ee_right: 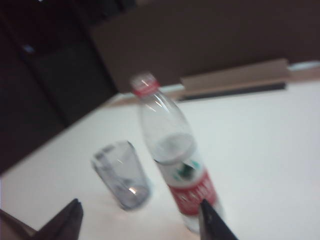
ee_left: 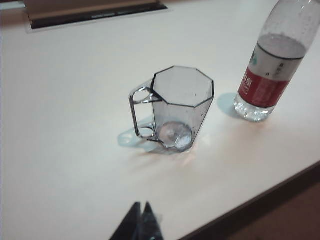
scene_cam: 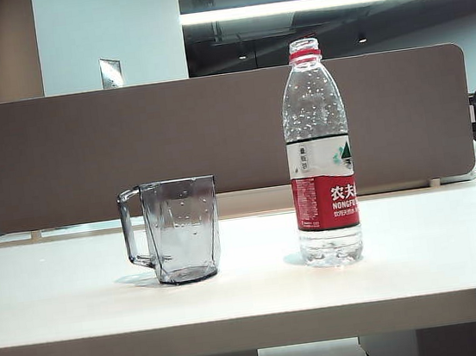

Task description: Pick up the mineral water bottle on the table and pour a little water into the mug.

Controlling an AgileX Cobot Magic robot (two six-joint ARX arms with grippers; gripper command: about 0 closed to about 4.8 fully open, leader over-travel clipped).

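The mineral water bottle (scene_cam: 319, 155) stands upright on the table (scene_cam: 79, 302), uncapped, with a red neck ring and red-and-white label; it also shows as the bottle (ee_left: 272, 67) and the bottle (ee_right: 172, 160). Left of it stands the smoky-grey mug (scene_cam: 175, 231), handle to the left, also seen as the mug (ee_left: 175, 107) and the mug (ee_right: 122, 175). Neither gripper shows in the exterior view. My left gripper (ee_left: 140, 206) hangs shut near the table's front edge, short of the mug. My right gripper (ee_right: 140, 212) is open, its fingertips apart and empty, short of the bottle and mug.
A brown-grey divider panel (scene_cam: 216, 137) runs along the table's back. A slot with a dark strip (ee_left: 95, 14) lies in the table top beyond the mug. The table's front edge (ee_left: 270, 187) passes close to my left gripper.
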